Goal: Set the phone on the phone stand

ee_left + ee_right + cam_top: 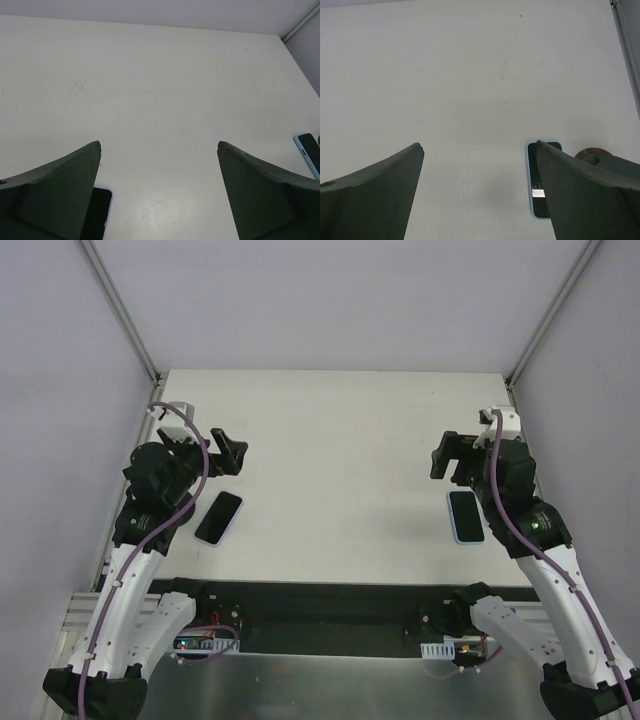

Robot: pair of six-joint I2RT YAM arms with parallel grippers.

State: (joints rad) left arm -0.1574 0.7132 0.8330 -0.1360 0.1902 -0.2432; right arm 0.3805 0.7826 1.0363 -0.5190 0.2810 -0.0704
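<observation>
Tabletop of matte white board (330, 440) spread wide beneath everything.

Left gripper (159, 145) of dark green wedge-shaped fingers, spread wide, nothing between them, only white board ahead of the tips; right gripper (479, 145) of the same make, likewise splayed wide and holding nothing, hung over the board, probably to leave room for coming down around a phone.

Black slab phone in a light blue case (536, 180) flat and screen-up, partly hidden by the inner edge of one right-gripper finger, its far end about level with that fingertip; second black phone with a pale rim (97, 215) flat against the board, tucked beside the root of one left-gripper finger.

Small brownish round-based phone stand (592, 151) just outside that same right finger, a curve of its disc and part of its dark back plate showing; touching the blue case or apart, impossible to tell.

By judgement: nothing grasped yet, task not started; phone in a light blue case the likelier candidate, being nearest the phone stand; next move calling for a sideways shift to centre it between the fingers; thin and flat, so apt to slide rather than lift.
</observation>
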